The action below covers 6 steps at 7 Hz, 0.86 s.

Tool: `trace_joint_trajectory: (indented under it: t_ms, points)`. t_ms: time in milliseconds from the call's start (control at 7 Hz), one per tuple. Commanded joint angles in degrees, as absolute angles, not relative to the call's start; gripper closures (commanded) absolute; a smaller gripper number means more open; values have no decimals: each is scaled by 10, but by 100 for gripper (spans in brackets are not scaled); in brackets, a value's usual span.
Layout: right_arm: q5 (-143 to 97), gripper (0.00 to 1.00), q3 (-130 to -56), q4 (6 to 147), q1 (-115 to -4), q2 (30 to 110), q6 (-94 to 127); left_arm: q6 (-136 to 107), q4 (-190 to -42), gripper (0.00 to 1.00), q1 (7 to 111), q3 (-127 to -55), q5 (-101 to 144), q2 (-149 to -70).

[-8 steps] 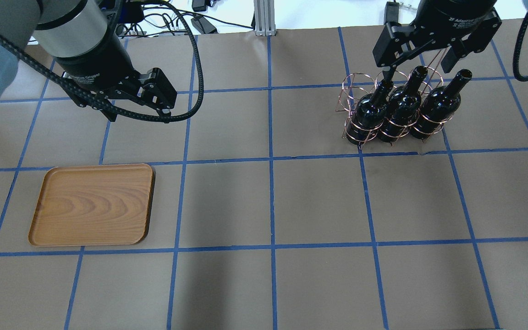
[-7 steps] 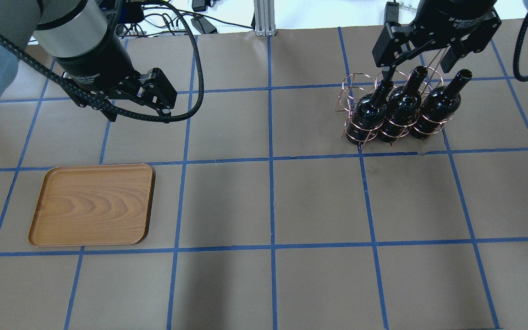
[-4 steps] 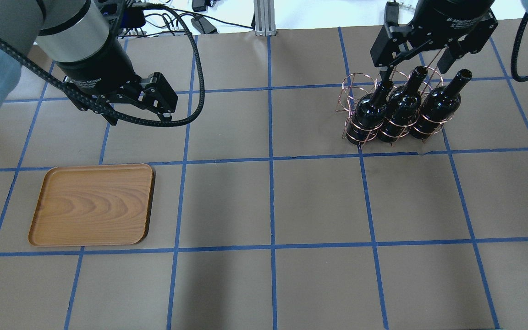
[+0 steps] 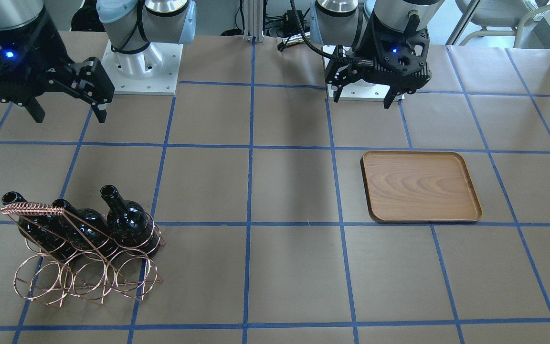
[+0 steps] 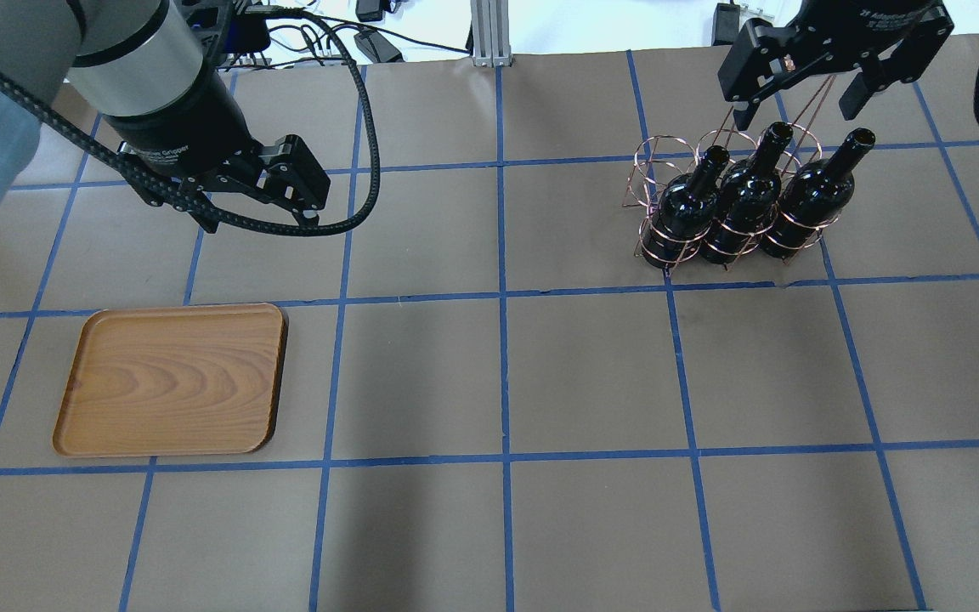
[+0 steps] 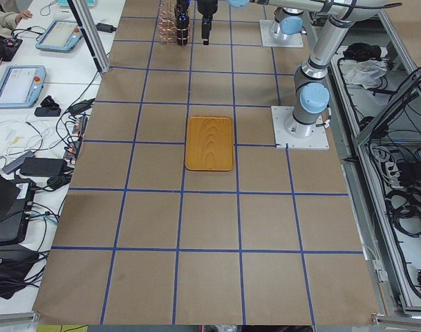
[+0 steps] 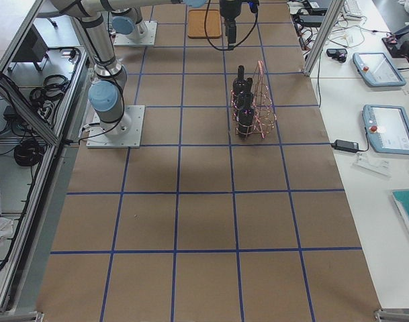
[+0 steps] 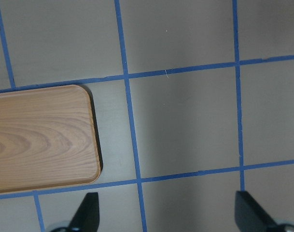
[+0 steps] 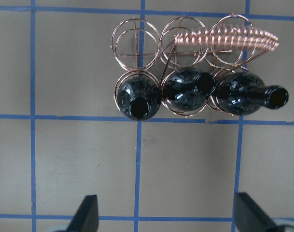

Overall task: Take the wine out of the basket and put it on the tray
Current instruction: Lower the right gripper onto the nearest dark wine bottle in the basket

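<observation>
Right gripper (image 4: pixel 68 113) is hanging wide-jawed and empty on the robot's side of the basket (image 9: pixel 219 39). Three glossy black glass wine bottles (image 5: pixel 683 208) are sitting in its nearer row of copper wire rings. The coiled handle is partly masking the middle neck. Left gripper (image 5: pixel 260 214), likewise spread, is hovering near the grained wooden tray (image 5: pixel 171 378).

Reaches in from the robot's edge with the left arm (image 5: pixel 137 72), wrist turned so that the left gripper (image 5: pixel 260 218) points straight down over the left half of the desk. Holds its jaws spread wide, the fingers (image 8: pixel 87 213) empty. Hangs the right gripper (image 5: pixel 794 115) off the right arm (image 4: pixel 10 14), high over the right half, also pointing down, jaws wide apart, fingers (image 9: pixel 87 213) bare. Probably keeps both about midway between the robot's edge and the operators' edge, though the height skews the fixed views.
</observation>
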State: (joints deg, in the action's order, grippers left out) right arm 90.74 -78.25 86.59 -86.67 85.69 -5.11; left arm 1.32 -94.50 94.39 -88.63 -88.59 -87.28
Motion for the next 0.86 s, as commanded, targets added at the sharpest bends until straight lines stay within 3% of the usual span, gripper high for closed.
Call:
trace_joint_trajectory:
  t_ms: [0, 429, 714]
  points:
    - [904, 0, -727, 867, -854, 789, -54, 13, -945, 0, 944, -887, -886, -873]
    - [909, 0, -737, 919, -845, 735, -92, 13, -945, 0, 944, -887, -886, -873]
    - [911, 1, -806, 970, -836, 737, -116, 13, -945, 0, 944, -887, -886, -873]
